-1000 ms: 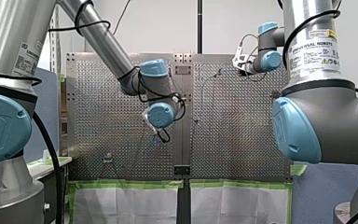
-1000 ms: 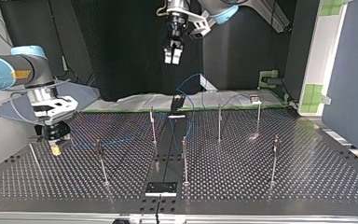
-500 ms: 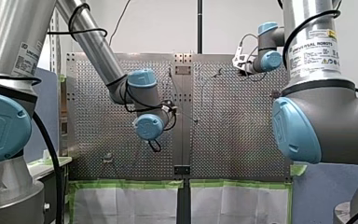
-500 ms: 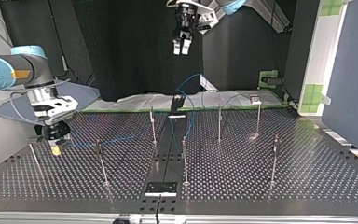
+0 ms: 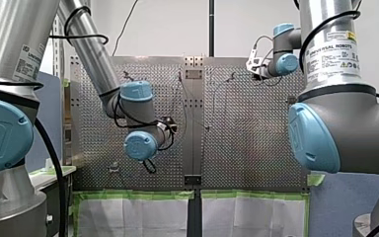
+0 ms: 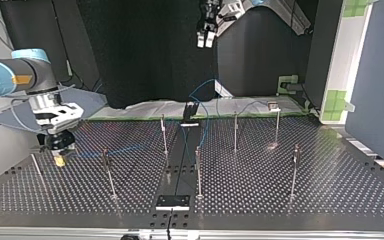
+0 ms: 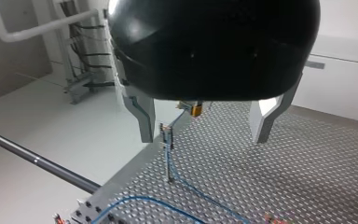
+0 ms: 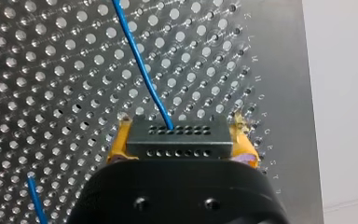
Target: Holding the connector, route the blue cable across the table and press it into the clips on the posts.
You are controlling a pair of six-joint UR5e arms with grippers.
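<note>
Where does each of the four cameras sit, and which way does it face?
Front view: behind the shoulders, facing over the perforated table; my left arm and my right arm show.
Top view: across the table, facing the arms; my right gripper at its left, my left gripper high.
Left wrist view: on my left arm, looking past open fingers at a post and the blue cable.
Right wrist view: on my right arm; yellow pads clamp the connector.
Shared: posts, top and left wrist views.
</note>
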